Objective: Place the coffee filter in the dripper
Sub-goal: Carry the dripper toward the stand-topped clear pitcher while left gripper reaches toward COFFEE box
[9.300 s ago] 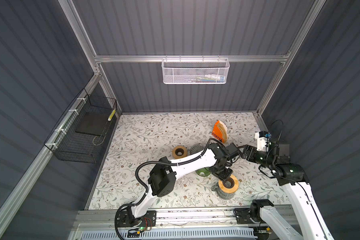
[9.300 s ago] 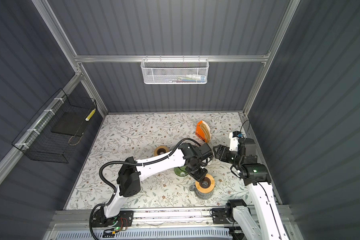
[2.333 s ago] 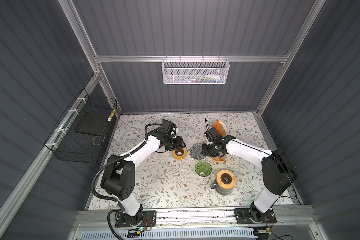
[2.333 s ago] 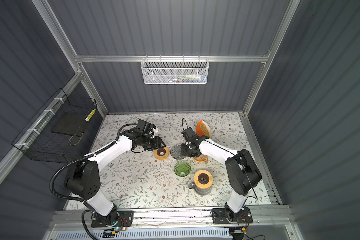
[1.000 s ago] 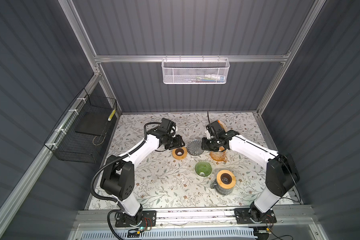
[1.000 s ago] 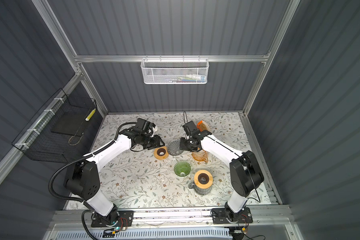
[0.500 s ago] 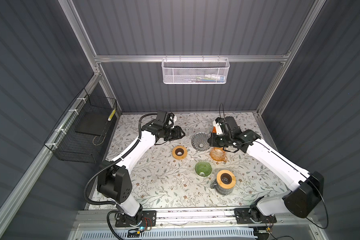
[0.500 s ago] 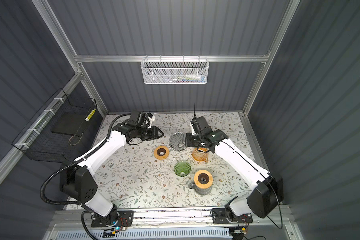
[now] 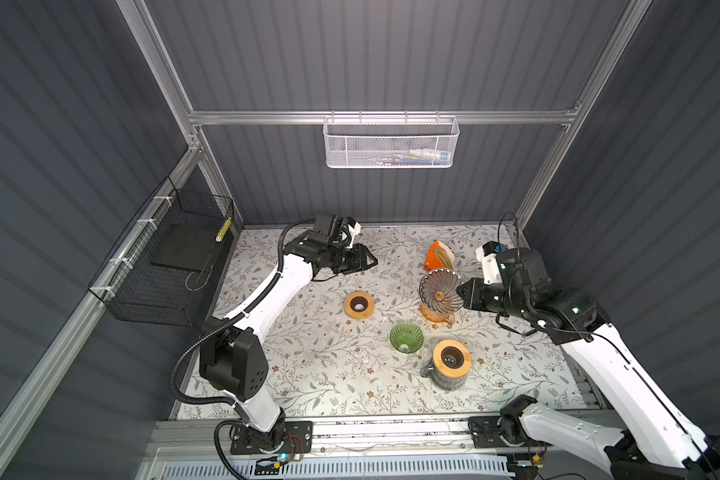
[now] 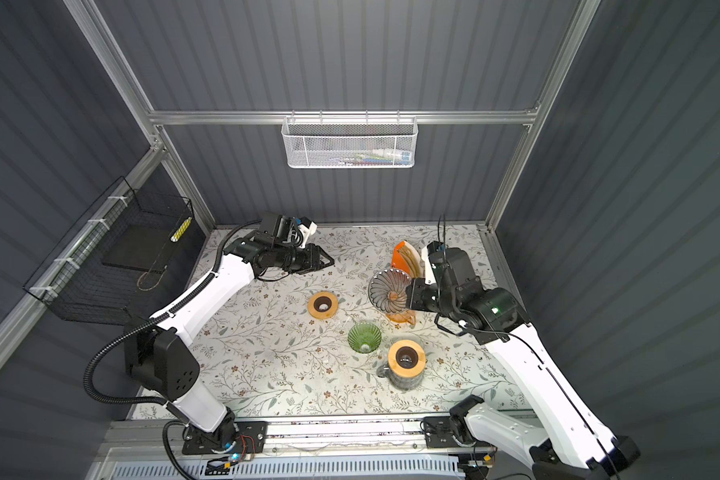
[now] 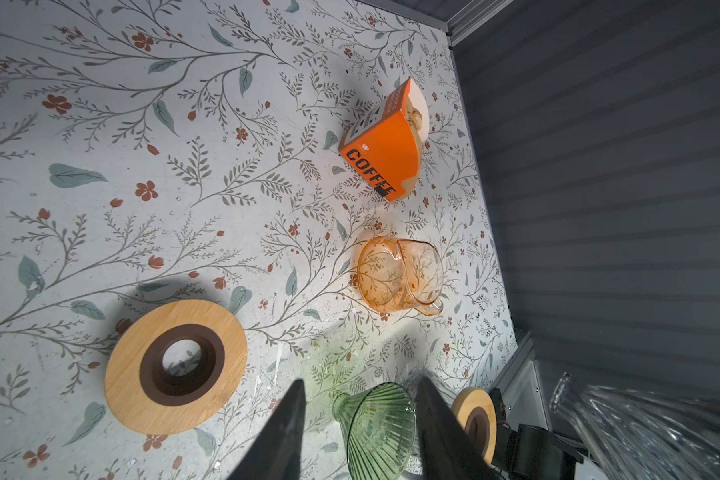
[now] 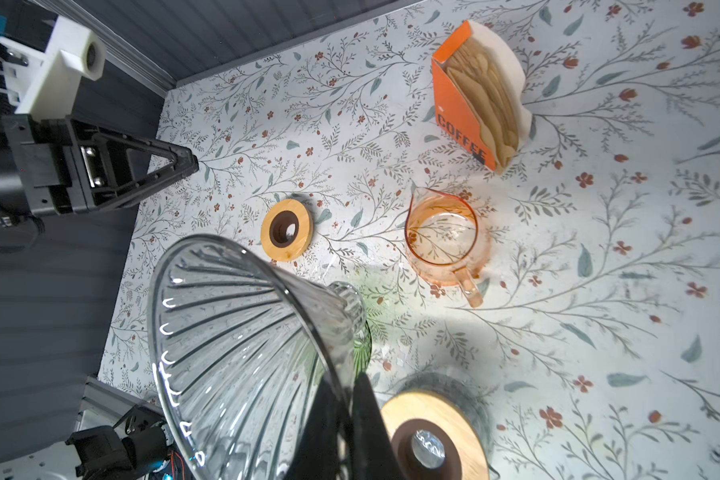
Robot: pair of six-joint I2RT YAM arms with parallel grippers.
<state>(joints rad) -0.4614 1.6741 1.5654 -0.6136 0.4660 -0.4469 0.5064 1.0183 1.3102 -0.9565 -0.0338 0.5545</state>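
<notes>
The right gripper [image 9: 463, 291] is closed tight on the thin rim of the clear dripper [image 9: 438, 289], a cone of transparent glass with curved ribs that run like a spiral down to its small neck. In the right wrist view the dark fingers [image 12: 362, 415] pinch the glass wall from both sides. The dripper is held off the table and tilted, not upright, and in both top views it covers part of the orange pitcher [image 10: 400, 318], a smooth round vessel of tinted glass with a spout and a small handle. The coffee filters [image 12: 489, 95] are thin brown papers that stand packed together in an orange cardboard box [image 9: 435, 257] printed with "COFFEE". This box stands on the flowered table cloth [image 9: 308, 374] beyond the right gripper, toward the back wall, near the pitcher but apart from it. The left gripper [image 9: 368, 262] has its pointed black jaws moderately apart with nothing between them, and it hangs above the cloth, well apart from the held dripper. Below and ahead of it lies a flat wooden ring [image 11: 175, 365] with a dark brown inner ring. A green dripper [image 9: 406, 337] of ribbed glass stands between this ring and a glass carafe [image 9: 452, 359] with a wooden collar on top, on the near side of the right gripper.
</notes>
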